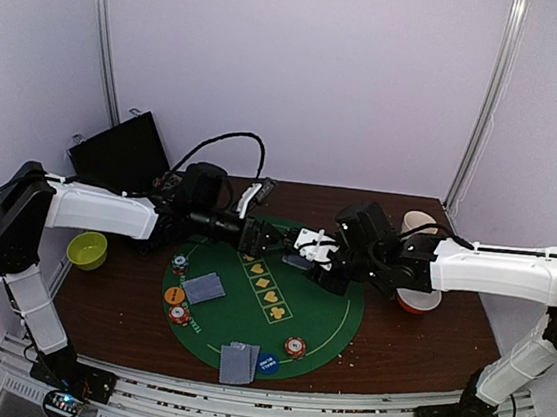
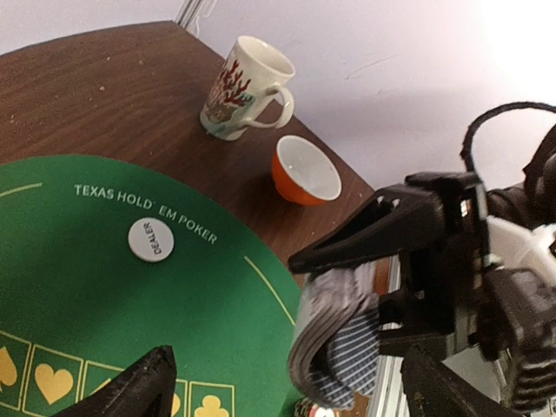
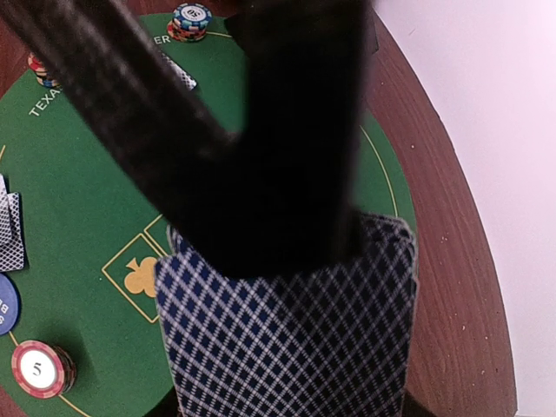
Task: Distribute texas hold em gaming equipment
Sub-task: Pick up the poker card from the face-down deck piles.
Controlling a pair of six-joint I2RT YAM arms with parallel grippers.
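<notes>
poker mat [image 2: 104, 287]: we see matt green cloth
table [image 2: 87, 95]: dark grained wood
mug [image 2: 246, 87]: glossy ceramic
playing cards [image 3: 287, 330]: smooth paper

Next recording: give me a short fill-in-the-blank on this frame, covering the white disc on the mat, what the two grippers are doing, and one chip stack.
1. The white disc lying on the green mat carries the printed word ____.
2. The right gripper is shut on a pack of cards, while the jaws of the left gripper stand ____.
3. In the right wrist view, the red-and-white chip stack shows the number ____ on top.

Missing words: DEALER; open; 5
</notes>
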